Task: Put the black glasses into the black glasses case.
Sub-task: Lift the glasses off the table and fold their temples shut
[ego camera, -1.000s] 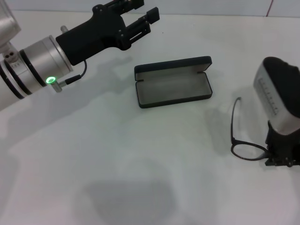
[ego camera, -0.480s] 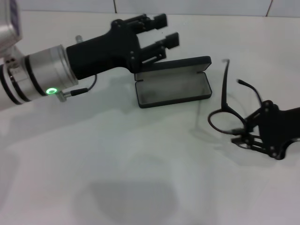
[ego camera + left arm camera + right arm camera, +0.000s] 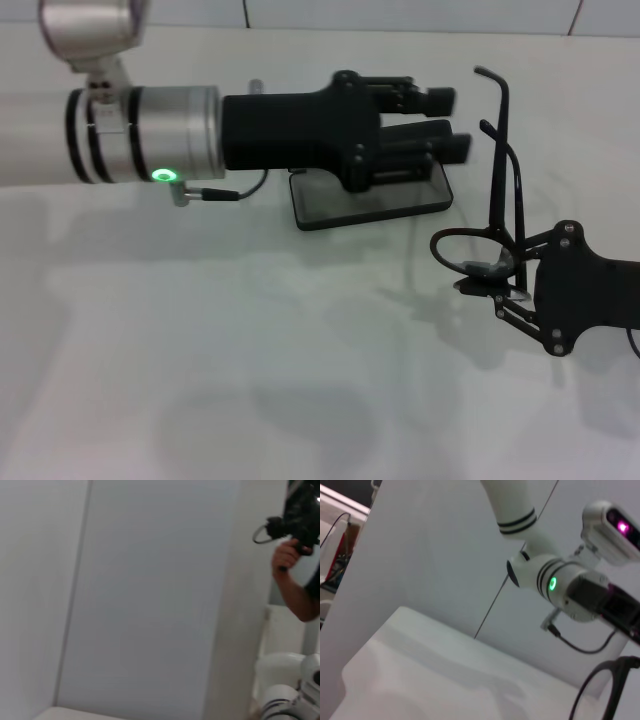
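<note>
My right gripper: closed on the front of the black glasses, held clear of the table.
Glasses axis: temples stick upward and away from me.
Black glasses case: open, lies to my pincer's left and farther out, near.
My left gripper: fingers parted, empty, hovering over the case, nearer to it.

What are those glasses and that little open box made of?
The black glasses, held in the right pincer, look like thin glossy plastic with clear lenses. The black glasses case seems a matte hard shell with soft grey lining. The left pincer hovers over it.
</note>
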`<state>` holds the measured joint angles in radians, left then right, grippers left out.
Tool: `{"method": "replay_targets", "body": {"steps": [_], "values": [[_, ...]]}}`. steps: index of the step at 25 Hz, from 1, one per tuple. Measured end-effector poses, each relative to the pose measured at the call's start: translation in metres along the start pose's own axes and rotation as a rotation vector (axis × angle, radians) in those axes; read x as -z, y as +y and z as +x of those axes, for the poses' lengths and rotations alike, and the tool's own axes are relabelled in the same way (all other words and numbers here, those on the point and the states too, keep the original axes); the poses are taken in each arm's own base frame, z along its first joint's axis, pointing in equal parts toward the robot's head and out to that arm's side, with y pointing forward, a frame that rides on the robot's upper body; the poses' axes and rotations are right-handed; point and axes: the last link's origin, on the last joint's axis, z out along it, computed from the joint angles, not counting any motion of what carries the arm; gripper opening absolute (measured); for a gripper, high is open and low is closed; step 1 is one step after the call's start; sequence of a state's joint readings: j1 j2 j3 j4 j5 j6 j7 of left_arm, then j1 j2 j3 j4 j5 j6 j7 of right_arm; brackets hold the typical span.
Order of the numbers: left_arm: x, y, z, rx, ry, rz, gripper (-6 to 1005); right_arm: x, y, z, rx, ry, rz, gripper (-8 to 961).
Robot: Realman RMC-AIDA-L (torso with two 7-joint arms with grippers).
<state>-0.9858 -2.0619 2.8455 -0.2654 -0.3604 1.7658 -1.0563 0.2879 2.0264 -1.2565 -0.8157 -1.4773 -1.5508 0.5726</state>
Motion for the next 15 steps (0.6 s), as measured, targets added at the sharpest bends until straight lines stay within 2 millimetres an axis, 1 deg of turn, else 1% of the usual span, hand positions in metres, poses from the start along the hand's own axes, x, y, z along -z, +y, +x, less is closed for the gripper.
{"method": "replay_targets", "body": {"steps": [5, 11, 15], "values": [[-0.012, 0.002, 0.003, 0.005, -0.026, -0.043, 534, 0.001, 0.003, 0.001, -0.002, -0.008, 0.011, 104], [-0.01, 0.001, 0.011, -0.009, 0.023, -0.044, 534, 0.003, 0.006, 0.003, -0.021, -0.002, 0.012, 105], [-0.012, 0.007, 0.015, -0.015, 0.049, -0.085, 533, 0.004, 0.008, 0.004, -0.029, 0.002, 0.008, 105]]}}
